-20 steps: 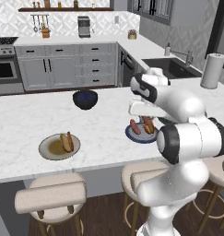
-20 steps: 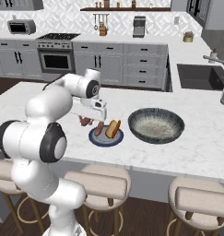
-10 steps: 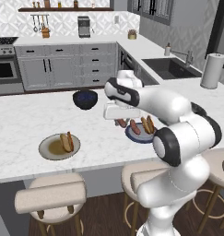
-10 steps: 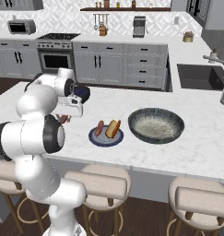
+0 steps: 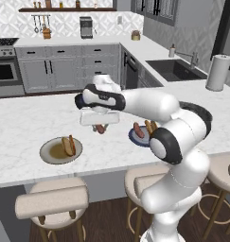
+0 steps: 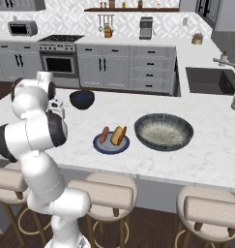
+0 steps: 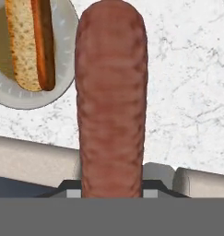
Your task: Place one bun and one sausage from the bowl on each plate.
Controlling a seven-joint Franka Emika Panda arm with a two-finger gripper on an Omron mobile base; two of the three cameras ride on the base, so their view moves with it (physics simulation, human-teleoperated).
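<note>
My gripper (image 5: 100, 126) is shut on a reddish-brown sausage (image 5: 101, 128), held above the counter between the two plates. In the hand view that sausage (image 7: 111, 97) stands tall in the middle, hiding the fingertips. To its upper left, the beige plate (image 7: 62, 69) carries one bun (image 7: 26, 46). From the left base view, the beige plate (image 5: 48, 153) with its bun (image 5: 67, 145) lies left of and below the gripper. The blue plate (image 6: 102, 145) holds a sausage (image 6: 105, 134) and a bun (image 6: 119, 135). The grey bowl (image 6: 163, 131) looks empty.
A deep dark-blue bowl (image 6: 82, 99) stands on the counter behind the blue plate. Padded stools (image 5: 52, 201) line the counter's front edge. A paper towel roll (image 5: 216, 72) stands at the far right by the sink.
The arm has swung left along the counter, carrying the sausage from over the blue plate to a spot close to the beige plate.
</note>
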